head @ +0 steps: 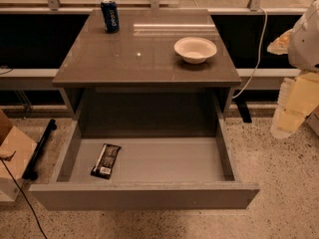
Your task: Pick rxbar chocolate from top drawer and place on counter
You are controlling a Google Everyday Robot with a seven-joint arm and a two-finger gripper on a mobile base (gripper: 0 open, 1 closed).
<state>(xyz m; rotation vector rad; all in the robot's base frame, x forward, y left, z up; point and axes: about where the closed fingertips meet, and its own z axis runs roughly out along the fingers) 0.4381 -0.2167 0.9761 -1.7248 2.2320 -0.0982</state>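
The top drawer [144, 195] stands pulled fully out toward the near side, its flat grey front panel nearest the camera and its smooth grey floor open to view. The rxbar chocolate [105, 161] lies flat on that floor in the near left corner area. It is close to the left wall of the drawer and just behind the front panel, with its long side running near to far and tilted slightly to the right. Its black wrapper shows a pale stripe and a white patch at the near end. Nothing touches the bar.

Above the drawer, the glossy grey-brown bench [144, 63] carries two things. A blue soda can [109, 15] stands upright at the far left, and a pale bowl [195, 49] sits toward the right, well apart from the can.

The hand [291, 113] hangs at the right edge of the scene, beyond the right side of the cabinet and above the speckled floor [279, 183]. It is well apart from both the drawer and the bar, and holds nothing that can be seen. It is released, not clenched.

A white cable [259, 49] runs down behind the right side of the cabinet, and a cardboard box [12, 153] sits on the floor at the left
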